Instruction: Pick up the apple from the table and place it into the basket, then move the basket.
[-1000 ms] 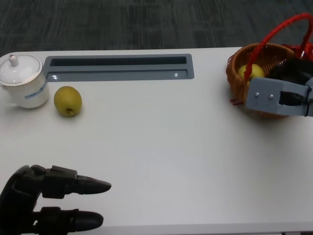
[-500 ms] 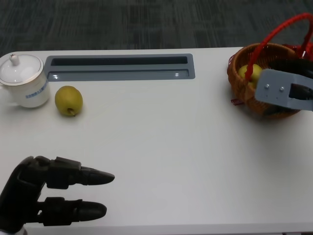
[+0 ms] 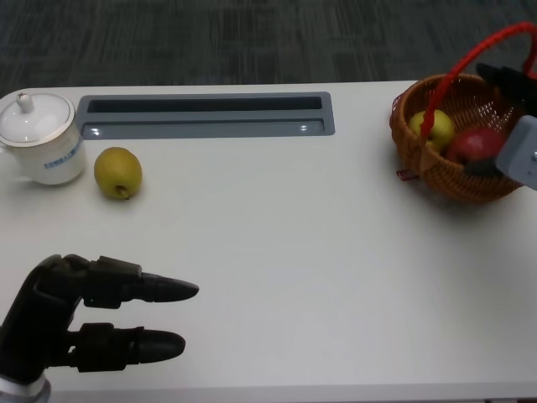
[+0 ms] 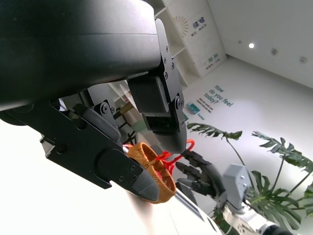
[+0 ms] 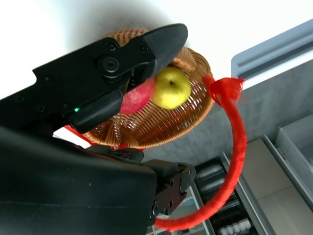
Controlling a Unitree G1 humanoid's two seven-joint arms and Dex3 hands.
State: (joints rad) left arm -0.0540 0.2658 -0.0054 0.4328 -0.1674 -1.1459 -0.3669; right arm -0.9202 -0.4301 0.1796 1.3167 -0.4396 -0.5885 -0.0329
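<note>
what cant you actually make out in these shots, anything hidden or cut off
- Right hand: mostly cut off by the head view's right edge; whether it grips anything is unclear.
- Red apple in the woven wicker basket: partly hidden by the right hand's black fingers in the right wrist view.
- Basket's red handle: its top leaves the head view.
- White lidded cup: its left side is cropped by the head view's edge.

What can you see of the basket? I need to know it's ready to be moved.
The basket is a round bowl of woven orange-brown wicker with a red-wrapped handle arching over it. It stands upright at the table's far right. Inside lie a yellow-green fruit and a red apple, side by side. The right hand hangs over its right side; whether it touches is unclear.
</note>
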